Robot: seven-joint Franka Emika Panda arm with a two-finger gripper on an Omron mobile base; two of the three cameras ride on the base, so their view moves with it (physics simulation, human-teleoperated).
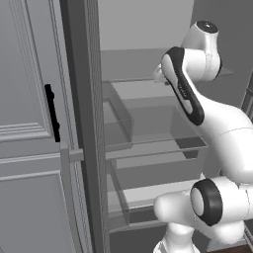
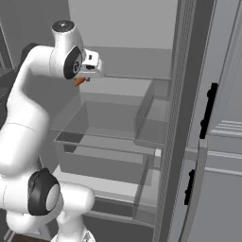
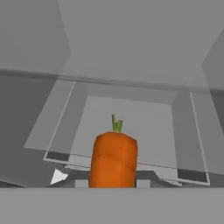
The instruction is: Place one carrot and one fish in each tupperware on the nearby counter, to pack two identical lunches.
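Open fridge (image 2: pixel 142 118) spans centre frame, its door (image 1: pixel 29 123) at left of the left base view; clear shelves and drawers inside. Arm (image 1: pixel 217 123) reaches in at upper right of that view. Gripper (image 3: pixel 113 183) closed on the carrot (image 3: pixel 113 159), bottom centre of hand view, above a clear drawer (image 3: pixel 127 127). Risk, judged: carrot could snag the shelf edge on withdrawal, or slip if the pinch is shallow. Long axis runs away from the camera, green stem pointing frame-up.
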